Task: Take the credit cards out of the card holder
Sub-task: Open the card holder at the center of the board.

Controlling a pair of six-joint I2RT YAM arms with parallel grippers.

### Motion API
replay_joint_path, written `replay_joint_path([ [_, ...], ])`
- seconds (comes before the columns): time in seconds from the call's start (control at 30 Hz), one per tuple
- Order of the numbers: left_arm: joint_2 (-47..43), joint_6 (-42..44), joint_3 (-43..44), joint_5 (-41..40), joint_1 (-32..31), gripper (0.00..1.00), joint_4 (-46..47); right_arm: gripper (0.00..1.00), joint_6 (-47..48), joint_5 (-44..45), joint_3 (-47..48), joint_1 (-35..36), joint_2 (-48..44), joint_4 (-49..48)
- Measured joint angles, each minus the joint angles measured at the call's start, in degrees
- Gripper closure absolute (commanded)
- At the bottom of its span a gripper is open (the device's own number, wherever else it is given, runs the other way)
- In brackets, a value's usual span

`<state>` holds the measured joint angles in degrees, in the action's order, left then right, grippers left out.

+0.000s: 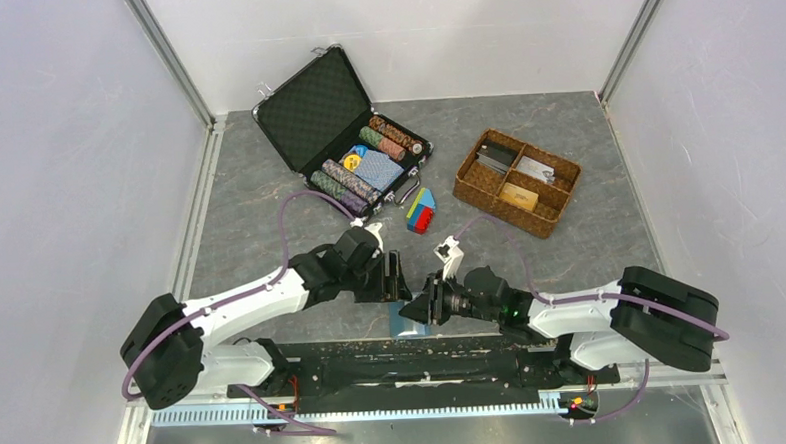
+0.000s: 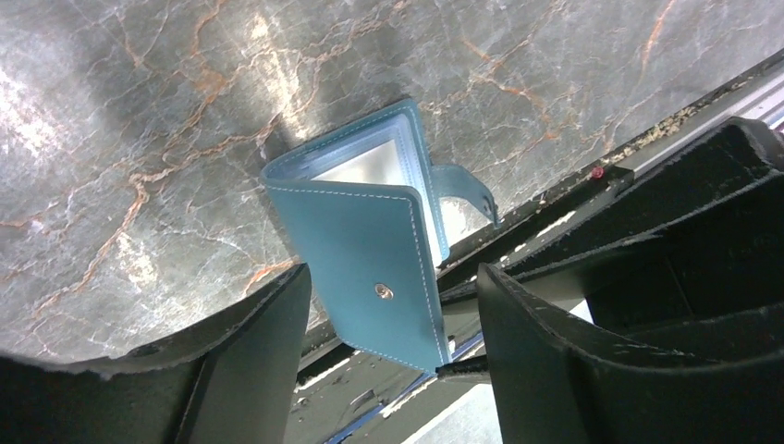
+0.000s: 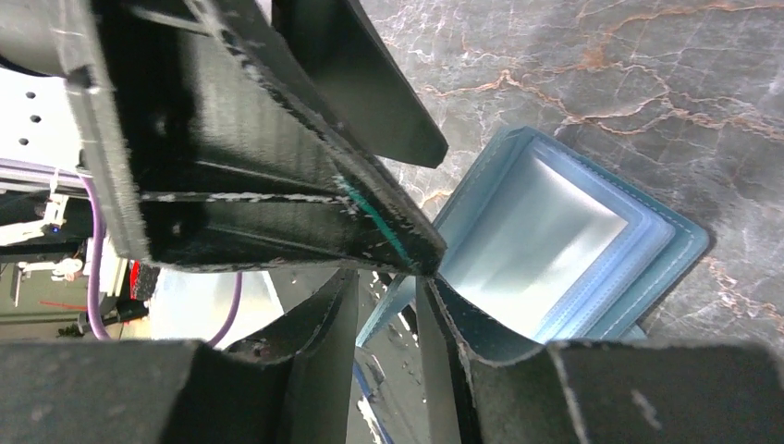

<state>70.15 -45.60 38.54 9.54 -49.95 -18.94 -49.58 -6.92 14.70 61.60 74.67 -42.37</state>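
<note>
Small light-blue folding card holder [image 1: 411, 327] lies at the near edge, half open, 1 cover pinched in the right gripper [image 1: 418, 307]; the left gripper [image 1: 396, 282] hangs over it with jaws spread; farther back, 1 orange-yellow credit card [image 1: 519, 196] lies in the brown wicker tray [image 1: 499, 215]

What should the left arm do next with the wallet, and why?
Probably close the left gripper on the wallet's snap cover and fold it back. Its jaws stand open either side of that cover, not touching, while the right gripper pinches the same cover's edge. The clear sleeves are only partly exposed, and no card shows in them.
</note>
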Motion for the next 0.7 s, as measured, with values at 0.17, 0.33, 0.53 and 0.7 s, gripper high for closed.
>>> replay_joint_path([
  [0.17, 0.5, 1.0, 0.3, -0.7, 0.0, 0.47, -2.6, 0.68, 0.1, -0.7, 0.7, 0.4, 0.4, -0.6],
  [0.33, -0.1, 1.3, 0.3, -2.1, 0.0, 0.55, -4.5, 0.68, 0.1, -0.8, 0.7, 0.4, 0.4, -0.9],
  [0.53, -1.4, 1.8, 0.3, -4.1, 0.0, 0.59, -7.1, 0.67, 0.2, -0.6, 0.7, 0.4, 0.2, -0.7],
  [0.7, -2.4, 2.2, 0.3, -5.0, 0.0, 0.69, -8.2, 0.66, 0.2, 0.2, 0.7, 0.4, 0.1, 1.0],
])
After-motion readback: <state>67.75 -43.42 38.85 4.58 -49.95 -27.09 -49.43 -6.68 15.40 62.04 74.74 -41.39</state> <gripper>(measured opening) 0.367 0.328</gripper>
